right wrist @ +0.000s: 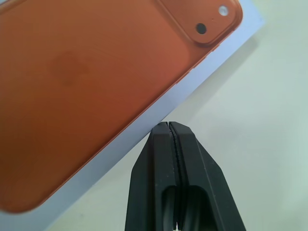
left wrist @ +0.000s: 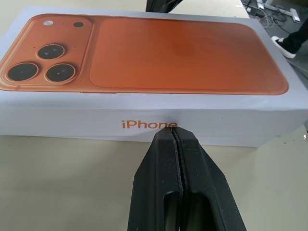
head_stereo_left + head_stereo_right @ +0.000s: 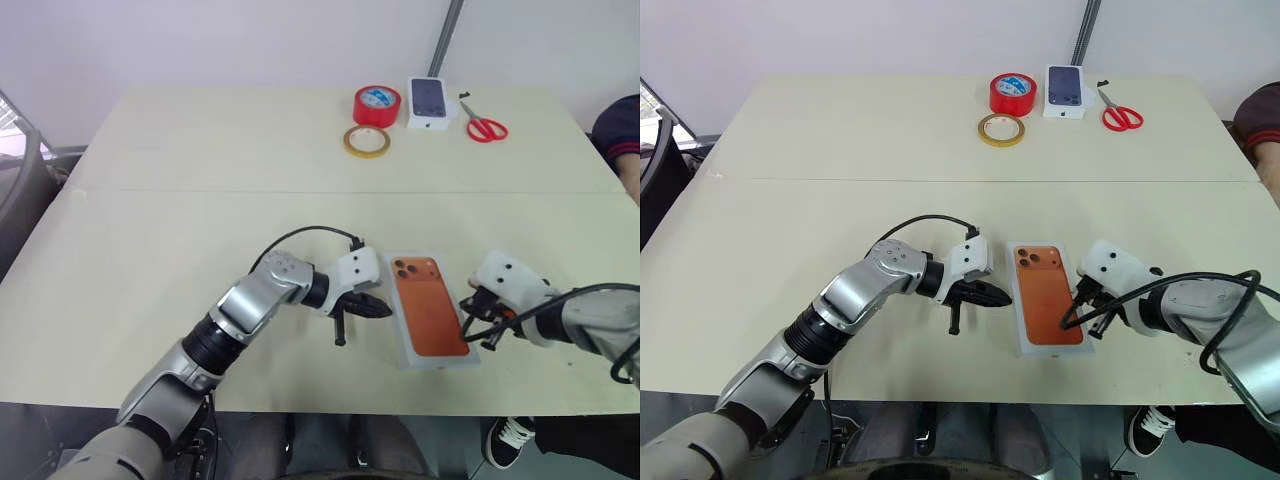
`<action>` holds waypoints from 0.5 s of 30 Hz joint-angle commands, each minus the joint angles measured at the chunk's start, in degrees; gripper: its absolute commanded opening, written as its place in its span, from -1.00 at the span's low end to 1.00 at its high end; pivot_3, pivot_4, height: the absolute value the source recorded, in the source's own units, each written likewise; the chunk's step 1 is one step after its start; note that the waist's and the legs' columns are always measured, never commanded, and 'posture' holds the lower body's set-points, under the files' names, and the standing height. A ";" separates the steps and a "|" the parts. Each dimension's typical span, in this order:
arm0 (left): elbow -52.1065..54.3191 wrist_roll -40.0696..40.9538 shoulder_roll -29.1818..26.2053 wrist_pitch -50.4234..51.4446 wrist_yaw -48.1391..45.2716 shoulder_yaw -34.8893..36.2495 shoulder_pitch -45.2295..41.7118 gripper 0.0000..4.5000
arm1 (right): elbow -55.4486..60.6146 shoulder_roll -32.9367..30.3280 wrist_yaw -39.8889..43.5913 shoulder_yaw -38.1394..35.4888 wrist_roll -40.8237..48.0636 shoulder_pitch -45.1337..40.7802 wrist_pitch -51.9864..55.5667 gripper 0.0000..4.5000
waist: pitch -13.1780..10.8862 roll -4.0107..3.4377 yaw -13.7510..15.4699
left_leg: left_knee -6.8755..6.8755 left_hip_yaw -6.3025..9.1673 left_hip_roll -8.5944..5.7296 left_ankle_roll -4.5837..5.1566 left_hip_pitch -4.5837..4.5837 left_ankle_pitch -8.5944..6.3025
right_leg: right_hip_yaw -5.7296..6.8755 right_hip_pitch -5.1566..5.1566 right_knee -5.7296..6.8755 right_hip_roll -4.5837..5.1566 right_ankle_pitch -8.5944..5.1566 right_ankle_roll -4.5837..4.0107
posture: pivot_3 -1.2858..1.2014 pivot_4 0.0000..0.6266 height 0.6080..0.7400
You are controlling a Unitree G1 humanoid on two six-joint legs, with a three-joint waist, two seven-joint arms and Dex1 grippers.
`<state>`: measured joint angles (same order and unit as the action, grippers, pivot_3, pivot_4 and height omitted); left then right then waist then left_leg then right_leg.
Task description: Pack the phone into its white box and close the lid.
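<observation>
Lid: one shallow white rectangular cardboard box top, printed on its outside with an orange phone's back and three camera lenses, lying flat and closed on the pale cream desk, near the front edge and between the two arms. "iPhone" in orange letters runs along its long side wall in the left wrist view. Tray and phone are hidden beneath it, so their state cannot be seen.

Left end effector: two black fingers pressed together, holding nothing, tips right at the lid's long left side wall by the printed word; whether they touch the wall cannot be told.

Right end effector: two black fingers pressed together, holding nothing, tips at the lid's right edge, over the white border beside the orange print.

Far side of the desk, well apart from the lid, four loose items:
- one red roll of tape
- one tan ring of tape, just in front of the red roll
- one small white box printed with a dark phone, just right of the red roll
- one pair of red-handled scissors, right of that box

Person's dark sleeve at the right edge of the head views, one shoe below the desk front.
</observation>
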<state>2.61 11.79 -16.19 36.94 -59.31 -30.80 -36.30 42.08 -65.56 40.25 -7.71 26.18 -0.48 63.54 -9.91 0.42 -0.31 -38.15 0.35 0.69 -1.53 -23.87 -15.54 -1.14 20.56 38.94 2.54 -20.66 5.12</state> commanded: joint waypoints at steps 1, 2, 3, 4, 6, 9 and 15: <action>3.89 0.81 0.24 -0.10 -0.88 -0.83 0.15 -1.00 | 5.41 -0.69 2.56 -1.76 2.71 1.38 0.04 -0.99 | 0.00 0.00 -0.05 | 0.00 0.00 0.00 0.00 0.00 0.00 | 0.00 0.00 0.00 0.00 0.00 0.00 | 0.03 -0.52 0.94; 4.11 0.82 0.19 0.01 -0.92 -0.88 0.26 -1.00 | 5.70 -0.67 2.65 -1.98 2.76 1.68 0.12 -0.99 | 0.00 0.00 -0.07 | 0.00 0.00 0.00 0.00 0.00 0.00 | 0.00 0.00 0.00 0.00 0.00 0.00 | 0.03 -0.52 0.94; 4.40 0.82 0.13 0.10 -0.88 -0.93 0.41 -1.00 | 5.90 -0.61 2.63 -2.22 2.75 1.95 0.25 -0.99 | 0.00 0.00 -0.07 | 0.00 0.01 0.00 0.00 0.00 0.00 | 0.00 -0.01 0.00 -0.01 0.00 0.00 | 0.03 -0.52 0.94; 4.67 0.88 0.10 0.32 -0.79 -0.93 0.57 -1.00 | 5.90 -0.54 2.55 -2.49 2.71 2.17 0.47 -0.99 | 0.00 0.00 -0.08 | 0.00 0.01 0.00 0.00 0.01 0.00 | 0.00 -0.02 0.00 -0.01 0.00 0.00 | 0.03 -0.52 0.94; 4.91 0.97 0.11 0.68 -0.64 -0.85 0.77 -1.00 | 5.81 -0.46 2.45 -2.78 2.60 2.38 0.82 -0.99 | 0.00 0.00 -0.05 | 0.00 0.01 0.00 0.00 0.02 0.00 | 0.00 -0.03 0.00 -0.01 0.00 0.00 | 0.03 -0.52 0.94; 5.95 0.94 -0.62 1.27 -0.64 -0.88 1.66 -1.00 | 6.56 -0.71 2.73 -3.86 3.03 3.44 1.49 -0.99 | 0.01 0.00 -0.03 | 0.00 0.01 0.00 0.00 0.02 0.00 | 0.00 -0.03 0.00 -0.01 0.00 0.00 | 0.03 -0.52 0.94; 6.18 1.36 -1.39 2.29 0.45 1.08 2.99 -1.00 | 6.50 -1.38 3.59 -6.32 3.37 4.65 2.14 -0.99 | 0.00 0.00 -0.11 | 0.00 0.01 0.00 0.00 0.07 0.00 | -0.01 -0.06 0.01 -0.01 0.00 0.00 | 0.03 -0.52 0.94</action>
<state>6.54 11.99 -17.84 38.88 -59.32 -30.80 -33.41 46.04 -66.25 43.13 -11.62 28.47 4.13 65.78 -9.90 0.42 -0.42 -38.16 0.36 0.70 -1.52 -23.78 -15.54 -1.15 20.48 38.95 2.52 -20.66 5.12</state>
